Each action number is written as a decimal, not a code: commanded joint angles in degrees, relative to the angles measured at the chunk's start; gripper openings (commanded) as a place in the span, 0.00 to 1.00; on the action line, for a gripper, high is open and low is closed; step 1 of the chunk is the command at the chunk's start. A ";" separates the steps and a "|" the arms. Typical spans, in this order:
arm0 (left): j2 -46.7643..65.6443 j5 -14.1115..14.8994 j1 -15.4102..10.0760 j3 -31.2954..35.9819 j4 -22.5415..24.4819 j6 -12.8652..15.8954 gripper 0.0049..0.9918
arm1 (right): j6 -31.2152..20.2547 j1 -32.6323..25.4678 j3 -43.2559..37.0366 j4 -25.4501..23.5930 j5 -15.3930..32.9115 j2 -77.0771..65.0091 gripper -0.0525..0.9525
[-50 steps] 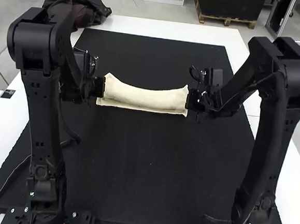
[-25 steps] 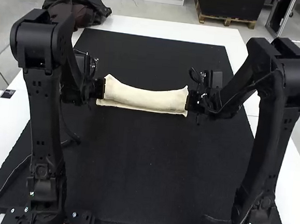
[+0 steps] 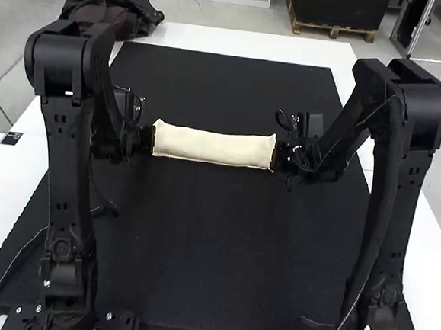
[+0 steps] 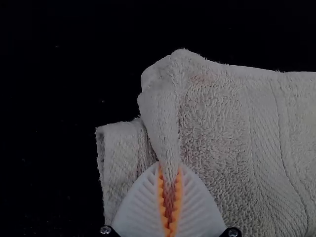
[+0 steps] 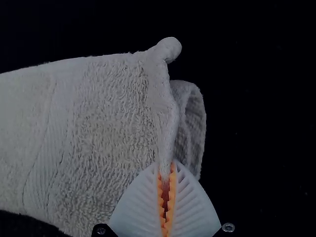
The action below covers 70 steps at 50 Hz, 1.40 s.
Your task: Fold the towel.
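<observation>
Far left of the setup: small flat black rectangle point(image 3: 12, 139) on the white tabletop point(image 3: 253, 44), left of the black mat point(image 3: 214, 248). The mat covers most of the tabletop between and beyond the arms.

Left claw point(image 3: 149, 140): at the towel's left end, over the mat's left half. Fingers nearly closed, narrow slit between the orange pads point(image 4: 161, 197); a gathered pinch of the end edge is caught in them. A further cloth layer sticks out to the left of the pinch.

Towel point(image 3: 214, 147): cream, terry, in a narrow folded strip running left to right between the claws, above the mat's middle to far part. A flatter woven band crosses it near each end. Cannot tell whether its underside touches the mat.

Right claw point(image 3: 281, 155): at the towel's right end. Fingers nearly closed, thin gap between the pads point(image 5: 172, 197), gripping the end edge. Just right of the grip, another layer shows as an open curl.
</observation>
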 commanded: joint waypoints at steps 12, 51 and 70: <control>0.61 0.02 0.02 1.74 0.66 -0.29 0.02 | -0.72 0.44 -0.19 2.00 0.93 3.81 0.04; -1.94 -0.07 0.11 4.90 -5.40 -2.22 0.98 | -1.51 1.23 -1.16 6.83 4.18 1.61 0.32; -8.79 -0.07 -0.06 6.13 -8.74 -3.37 0.98 | -0.02 2.11 0.16 4.02 6.38 -3.49 0.80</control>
